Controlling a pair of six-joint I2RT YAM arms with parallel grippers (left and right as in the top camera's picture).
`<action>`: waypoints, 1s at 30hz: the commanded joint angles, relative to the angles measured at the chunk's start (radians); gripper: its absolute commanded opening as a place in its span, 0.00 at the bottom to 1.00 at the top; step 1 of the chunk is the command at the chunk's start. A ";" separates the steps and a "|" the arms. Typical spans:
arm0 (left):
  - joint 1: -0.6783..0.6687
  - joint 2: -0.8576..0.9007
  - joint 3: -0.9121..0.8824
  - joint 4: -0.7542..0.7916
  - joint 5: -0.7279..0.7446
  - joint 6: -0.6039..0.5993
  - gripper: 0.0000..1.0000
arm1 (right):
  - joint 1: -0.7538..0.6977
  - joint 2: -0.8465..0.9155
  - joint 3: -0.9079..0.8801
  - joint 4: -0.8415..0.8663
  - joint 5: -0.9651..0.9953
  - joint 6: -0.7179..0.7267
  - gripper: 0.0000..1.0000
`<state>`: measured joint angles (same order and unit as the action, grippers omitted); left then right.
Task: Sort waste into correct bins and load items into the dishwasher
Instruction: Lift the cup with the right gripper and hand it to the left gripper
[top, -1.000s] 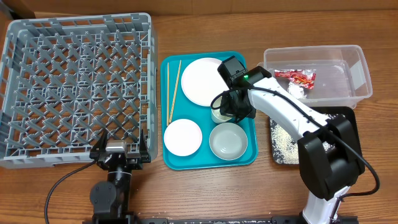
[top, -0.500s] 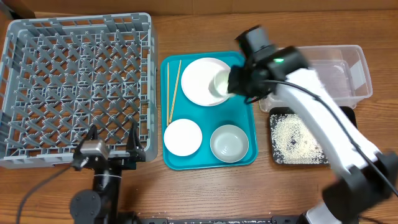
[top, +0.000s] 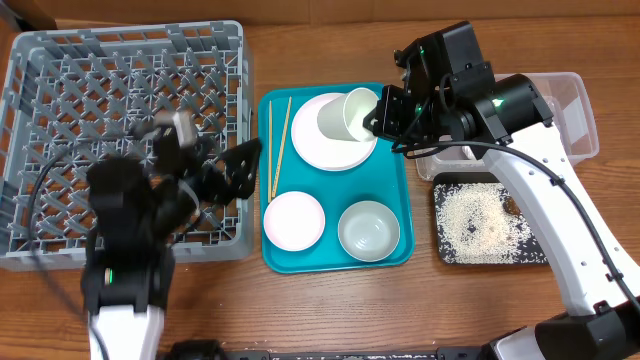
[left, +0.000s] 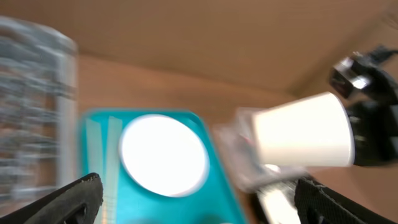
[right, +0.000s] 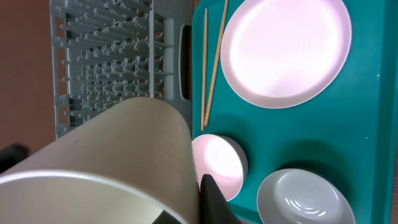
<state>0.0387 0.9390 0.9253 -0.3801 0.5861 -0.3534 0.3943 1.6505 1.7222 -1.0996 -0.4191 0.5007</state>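
Rice-strewn black tray (top: 540, 251), legible only overhead

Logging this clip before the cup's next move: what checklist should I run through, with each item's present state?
1. Grip: right pincer shut on the white cup: ok.
2. Clearance: cup lifted off the plate, tipped sideways: ok.
3. Receiver: left pincer open: ok.
4. Destination: grey dish rack has free slots, no dishes in it: ok.
5. Clear sight of the left arm: not ok, blurred overhead and in its wrist view.
6. Remaining items: chopsticks, white bowl and greyish bowl lie on the teal tray: ok.
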 joint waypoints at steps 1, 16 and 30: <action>-0.006 0.142 0.055 0.012 0.335 -0.109 1.00 | -0.003 -0.004 0.010 0.005 -0.032 -0.013 0.04; -0.006 0.518 0.055 0.087 0.927 -0.680 0.89 | -0.004 -0.003 -0.151 0.159 -0.186 -0.039 0.04; -0.007 0.537 0.055 0.257 0.995 -0.507 1.00 | -0.109 -0.003 -0.362 0.581 -0.762 -0.116 0.04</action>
<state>0.0387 1.4731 0.9615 -0.1265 1.5467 -0.9226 0.2989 1.6531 1.3628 -0.5518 -1.0306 0.4156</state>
